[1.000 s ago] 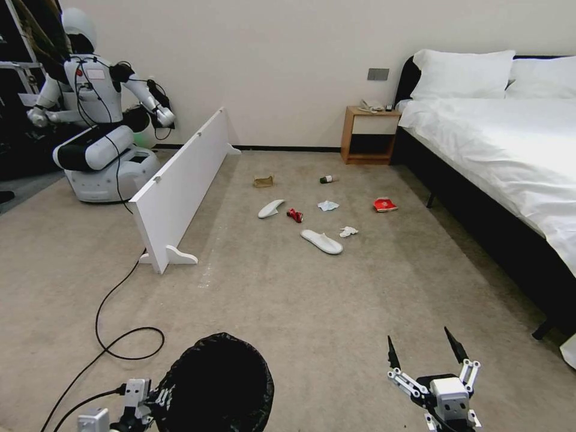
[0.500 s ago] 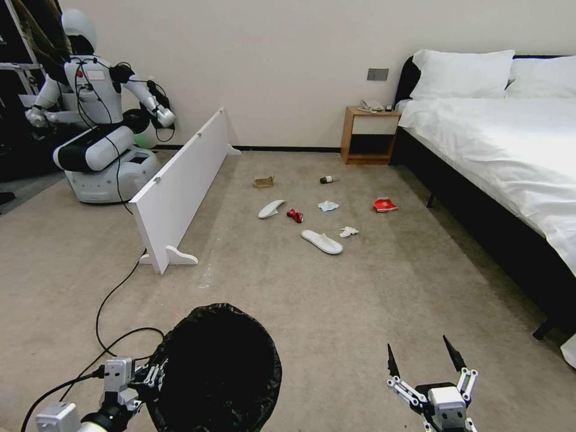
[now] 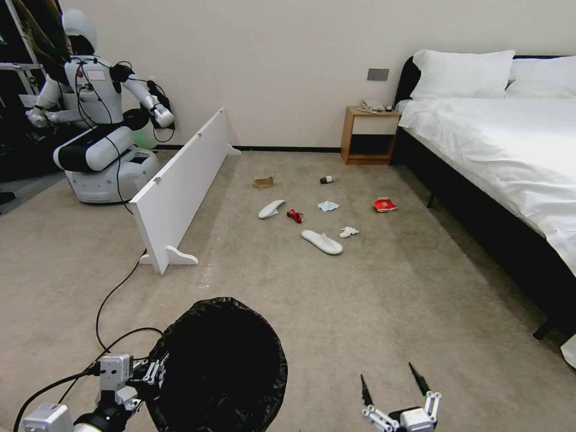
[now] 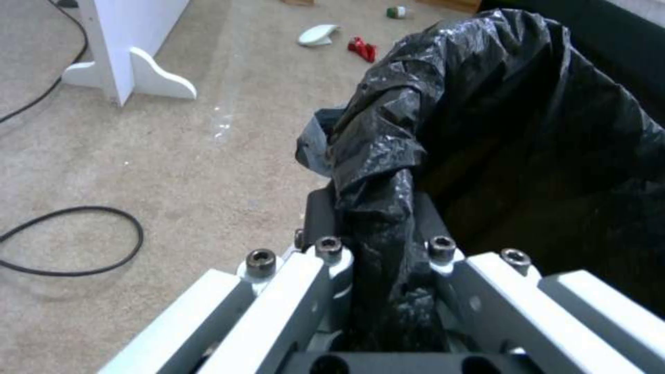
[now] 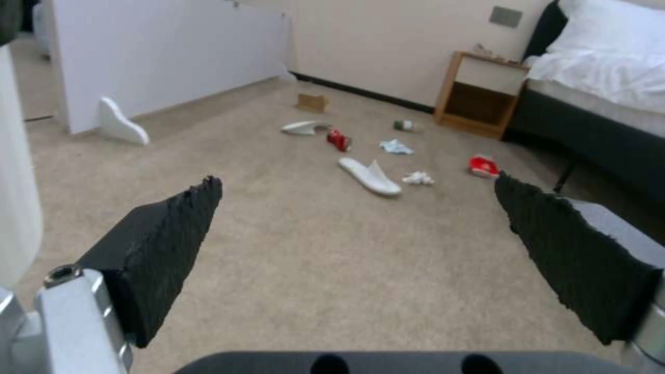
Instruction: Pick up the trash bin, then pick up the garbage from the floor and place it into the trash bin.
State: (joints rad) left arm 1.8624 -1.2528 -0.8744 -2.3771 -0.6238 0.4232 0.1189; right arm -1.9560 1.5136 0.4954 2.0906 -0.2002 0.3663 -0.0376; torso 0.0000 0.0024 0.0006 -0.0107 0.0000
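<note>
meanwhile, beige carpet point(image 3: 336, 312) carries garbage point(image 3: 322, 241) beside the bed point(image 3: 510, 156).

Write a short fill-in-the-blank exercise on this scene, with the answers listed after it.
1. The left gripper is shut on the rim of the ____, which is lined with a black bag.
2. The right gripper is ____ and holds nothing.
3. The red can lies on the carpet beside a white ____.
4. The green-capped bottle lies in front of the wooden ____.

Answers: bin; open; slipper; nightstand
</note>
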